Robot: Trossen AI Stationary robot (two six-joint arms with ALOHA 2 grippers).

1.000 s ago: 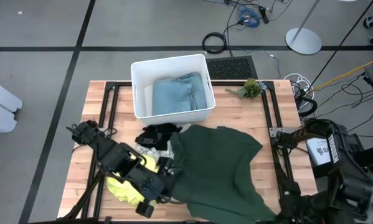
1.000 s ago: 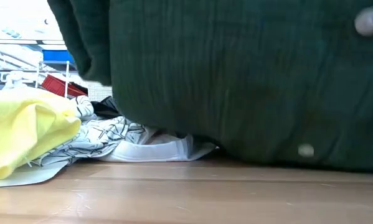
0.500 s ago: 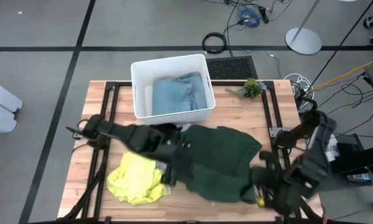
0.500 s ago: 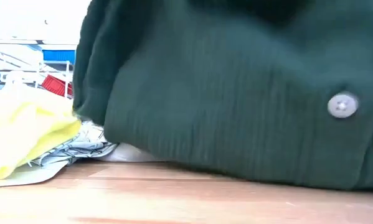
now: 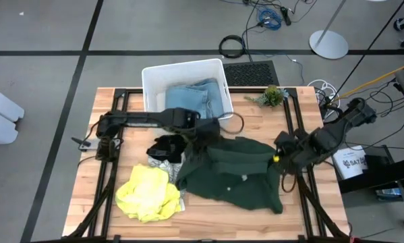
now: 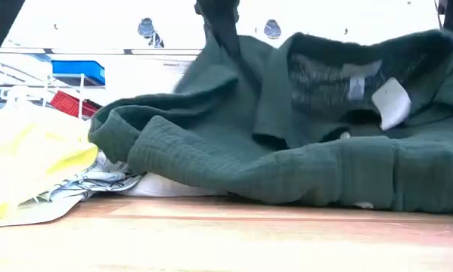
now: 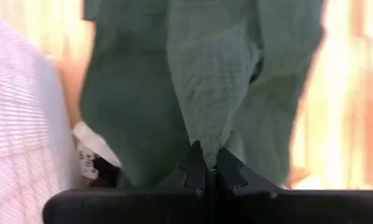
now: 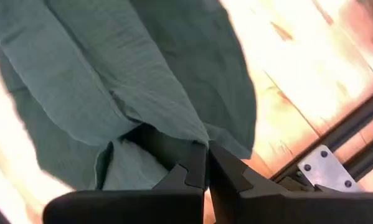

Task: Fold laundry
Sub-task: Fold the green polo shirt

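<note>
The left gripper (image 5: 212,133) and right gripper (image 5: 280,152) each pinch the dark green garment (image 5: 232,174) mid-table; the light blue garment (image 5: 191,102) lies in the bin (image 5: 150,77); the yellow garment (image 5: 146,192) remains unfolded near the front-left corner.

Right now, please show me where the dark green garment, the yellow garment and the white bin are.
dark green garment (image 5: 232,177), high view, middle of the cloth.
yellow garment (image 5: 148,192), high view, centre of the bundle.
white bin (image 5: 181,69), high view, far rim.

Both end effectors (image 7: 210,169) (image 8: 206,163) clamped — arms outstretched
</note>
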